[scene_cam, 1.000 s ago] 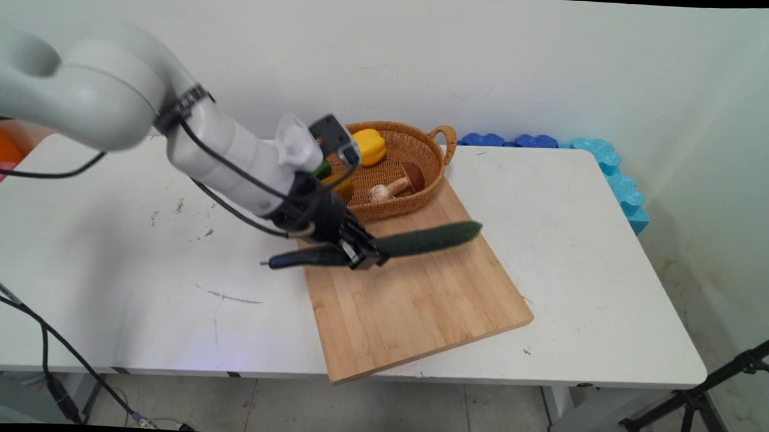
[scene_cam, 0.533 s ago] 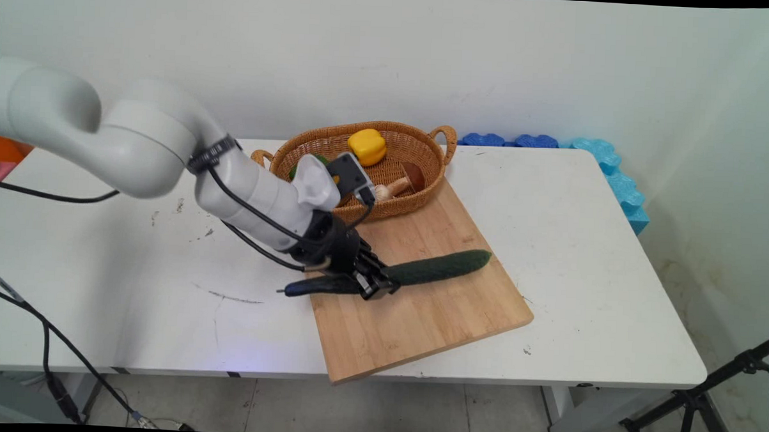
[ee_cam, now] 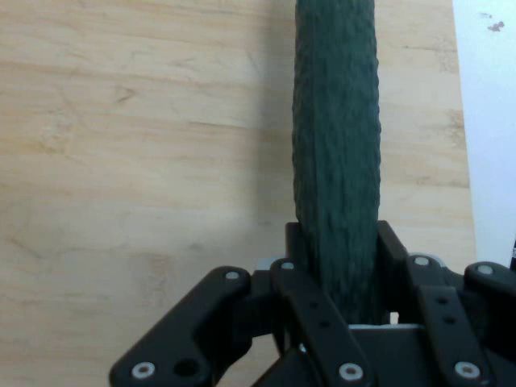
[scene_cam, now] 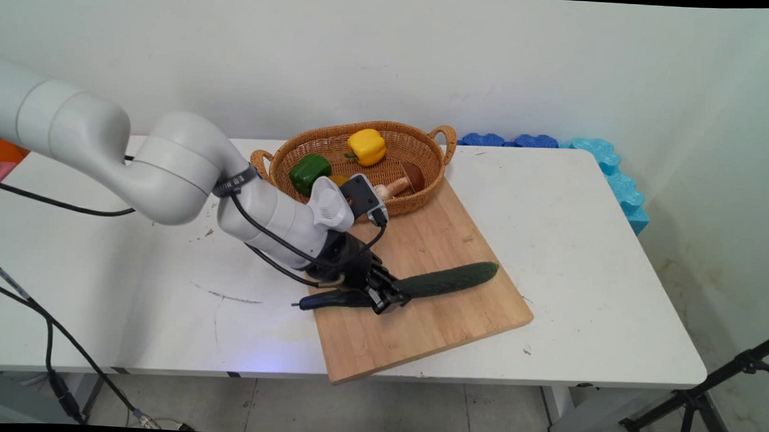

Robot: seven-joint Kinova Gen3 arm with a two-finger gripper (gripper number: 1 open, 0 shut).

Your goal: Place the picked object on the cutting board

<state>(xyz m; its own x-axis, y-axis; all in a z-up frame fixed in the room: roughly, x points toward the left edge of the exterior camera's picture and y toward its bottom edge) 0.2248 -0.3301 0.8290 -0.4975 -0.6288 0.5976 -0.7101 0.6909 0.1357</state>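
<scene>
Pincer (scene_cam: 391, 299) pinching cucumber (scene_cam: 449, 279) near its middle, fingers clamped on both sides in hand view (ee_cam: 339, 310). Cucumber lies lengthwise across the board (scene_cam: 419, 332), low over or resting on it; contact not clear. Board sits on worktop (scene_cam: 581, 248), its far corner touching the basket (scene_cam: 391, 206). Basket holds green pepper (scene_cam: 309, 172), yellow pepper (scene_cam: 366, 146), mushroom (scene_cam: 402, 181). Judged step: setting cucumber on board. A next move would call for confirming it is seated, then spreading the fingers.
</scene>
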